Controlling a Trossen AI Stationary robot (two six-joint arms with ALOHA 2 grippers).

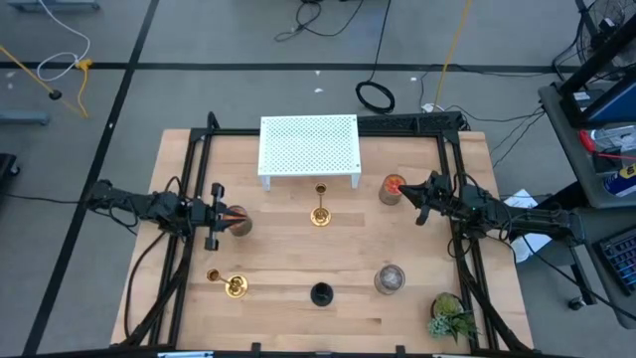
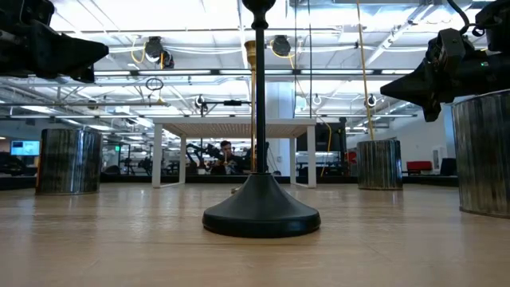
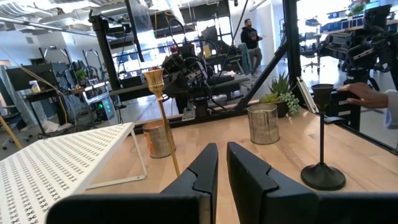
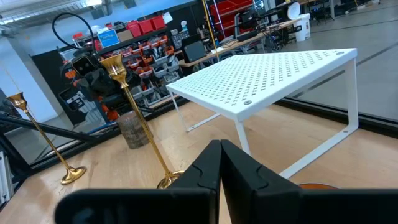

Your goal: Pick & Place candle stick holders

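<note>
Three candlestick holders stand upright on their round bases on the wooden table. One gold holder (image 1: 320, 213) is at the middle, in front of the white shelf. It also shows in the left wrist view (image 3: 163, 118) and the right wrist view (image 4: 134, 118). A second gold holder (image 1: 234, 285) is near left. The shorter black holder (image 1: 321, 293) is near the front edge, and fills the low view (image 2: 260, 159). My left gripper (image 1: 219, 217) hovers at the left, shut and empty (image 3: 222, 163). My right gripper (image 1: 422, 199) hovers at the right, shut and empty (image 4: 219, 160).
A white perforated shelf (image 1: 308, 147) stands at the far middle. Metal cups stand by my left gripper (image 1: 238, 223), by my right gripper (image 1: 394, 188) and near right (image 1: 390, 279). A small green plant (image 1: 452, 316) is at the near right corner. A person's hand (image 3: 373, 96) shows beyond the table.
</note>
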